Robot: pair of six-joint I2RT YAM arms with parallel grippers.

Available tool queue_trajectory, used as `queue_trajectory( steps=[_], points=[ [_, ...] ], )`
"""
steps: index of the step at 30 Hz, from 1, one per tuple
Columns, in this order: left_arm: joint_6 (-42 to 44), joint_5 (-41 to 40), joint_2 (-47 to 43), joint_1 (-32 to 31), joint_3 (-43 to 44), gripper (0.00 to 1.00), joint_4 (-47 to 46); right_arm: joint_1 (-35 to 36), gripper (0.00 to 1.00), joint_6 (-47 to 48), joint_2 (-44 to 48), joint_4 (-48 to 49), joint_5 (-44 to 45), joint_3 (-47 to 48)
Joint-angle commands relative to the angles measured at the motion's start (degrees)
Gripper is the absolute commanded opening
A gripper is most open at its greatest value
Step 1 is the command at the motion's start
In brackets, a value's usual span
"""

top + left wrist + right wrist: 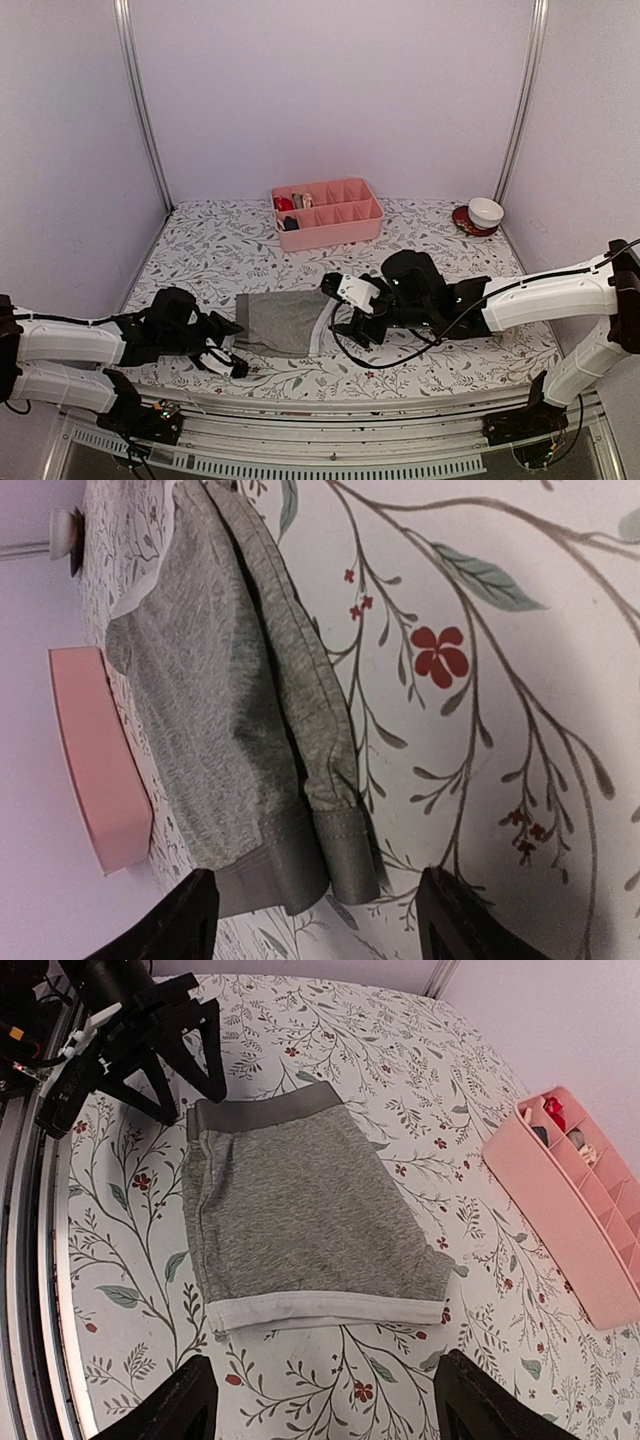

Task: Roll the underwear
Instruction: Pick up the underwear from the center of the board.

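With the grey briefs [285, 322] lying flat on the bench [420, 240], the left end effector [238, 348] and right end effector [338, 312] both gape empty, so I'd pinch one end squarely and roll tight.

No writing can be read anywhere: the underwear [300, 1210] is plain grey, the tray [545, 1205] unmarked, the tabletop [420, 1050] only flower-printed.

Grey underwear [300, 1210] flat mid-frame, pale band low, darker band up top; left gripper [198, 1110] fingers apart upper left, just beside that band; pink tray [560, 1220] at right edge
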State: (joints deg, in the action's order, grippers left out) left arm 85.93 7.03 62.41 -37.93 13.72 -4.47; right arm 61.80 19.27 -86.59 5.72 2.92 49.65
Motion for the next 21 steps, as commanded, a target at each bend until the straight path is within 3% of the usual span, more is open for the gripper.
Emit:
queue_trajectory(
  steps=[1, 14, 21],
  points=[
    [-0.9, -3.3, 3.9, -1.7, 0.3, 0.69, -0.1, 0.0, 0.76, 0.2, 1.9, 2.1, 0.7, -0.6],
    [-2.4, -7.6, 10.8, -2.6, 1.5, 0.54, -3.8, 1.2, 0.76, 1.4, 0.6, 2.5, 0.8, -0.4],
    [-3.2, -7.6, 11.3, -3.6, 1.7, 0.4, -3.8, 1.8, 0.76, 2.8, -0.5, 3.0, 0.9, -0.3]
  ],
)
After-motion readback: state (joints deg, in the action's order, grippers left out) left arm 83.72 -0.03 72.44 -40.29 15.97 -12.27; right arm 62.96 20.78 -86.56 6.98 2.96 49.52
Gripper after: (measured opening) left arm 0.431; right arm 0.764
